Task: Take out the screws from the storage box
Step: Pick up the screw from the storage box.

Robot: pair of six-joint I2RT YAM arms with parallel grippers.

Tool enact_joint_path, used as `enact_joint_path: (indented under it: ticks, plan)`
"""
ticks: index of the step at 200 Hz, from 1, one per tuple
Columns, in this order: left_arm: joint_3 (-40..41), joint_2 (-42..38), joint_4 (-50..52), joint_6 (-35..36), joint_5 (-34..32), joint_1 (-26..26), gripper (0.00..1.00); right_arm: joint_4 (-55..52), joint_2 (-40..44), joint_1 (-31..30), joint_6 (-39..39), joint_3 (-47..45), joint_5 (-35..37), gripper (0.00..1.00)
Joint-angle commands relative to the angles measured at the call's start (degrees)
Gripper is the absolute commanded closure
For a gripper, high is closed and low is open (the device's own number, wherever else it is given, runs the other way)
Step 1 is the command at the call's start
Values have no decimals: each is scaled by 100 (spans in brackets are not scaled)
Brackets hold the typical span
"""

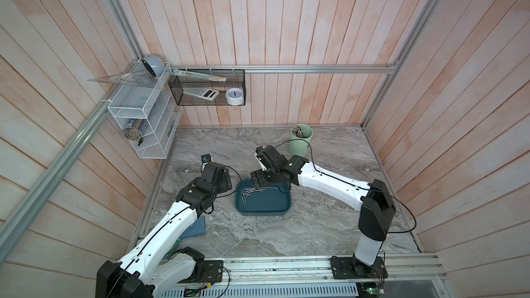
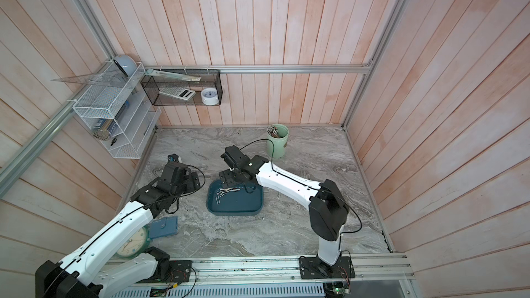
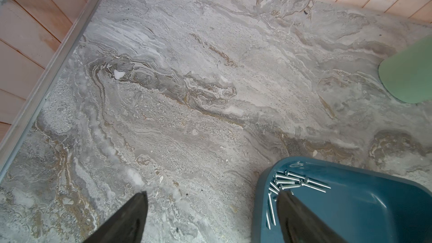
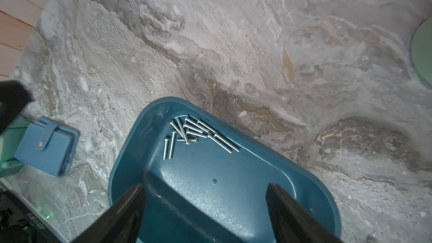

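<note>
The storage box (image 1: 262, 204) is a dark teal tray at mid-table, seen in both top views (image 2: 235, 204). The screws (image 1: 252, 192) lie in a loose silver heap in its far left corner (image 4: 194, 134). My right gripper (image 4: 205, 184) hangs open over the box's inside, a little behind the heap, with nothing between its fingers. My left gripper (image 3: 214, 192) is open at the box's left corner. One of its fingers (image 3: 294, 209) stands over the screws (image 3: 292, 182), the other over bare table. It hangs well above the table.
A pale green cup (image 1: 299, 140) with sticks stands at the back right. A blue wallet (image 2: 163, 226) and a green clock (image 2: 133, 242) lie under the left arm. A white wire shelf (image 1: 143, 116) and a black mesh basket (image 1: 206, 87) hang on the walls.
</note>
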State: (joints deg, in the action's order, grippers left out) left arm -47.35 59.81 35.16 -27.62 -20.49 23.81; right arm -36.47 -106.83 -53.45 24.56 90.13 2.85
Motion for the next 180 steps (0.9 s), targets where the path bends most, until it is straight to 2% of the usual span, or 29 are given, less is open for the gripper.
enact_joint_path:
  ticks: [1,53,140,163,180]
  plan:
    - [-65,-152,-47,68,-183,23,8,-578,-423,76,-154,142,-477,19]
    - [-19,-238,-121,55,-175,26,8,-496,-1299,67,-40,720,-906,37]
    - [-20,-226,-139,37,-122,29,8,-583,-2145,-88,50,1331,-1149,54]
    - [-22,-197,-124,37,-96,26,8,-546,-2308,-127,92,1439,-1267,64]
    - [-24,-170,-121,28,-70,27,8,-563,-2420,-141,145,1502,-1283,66]
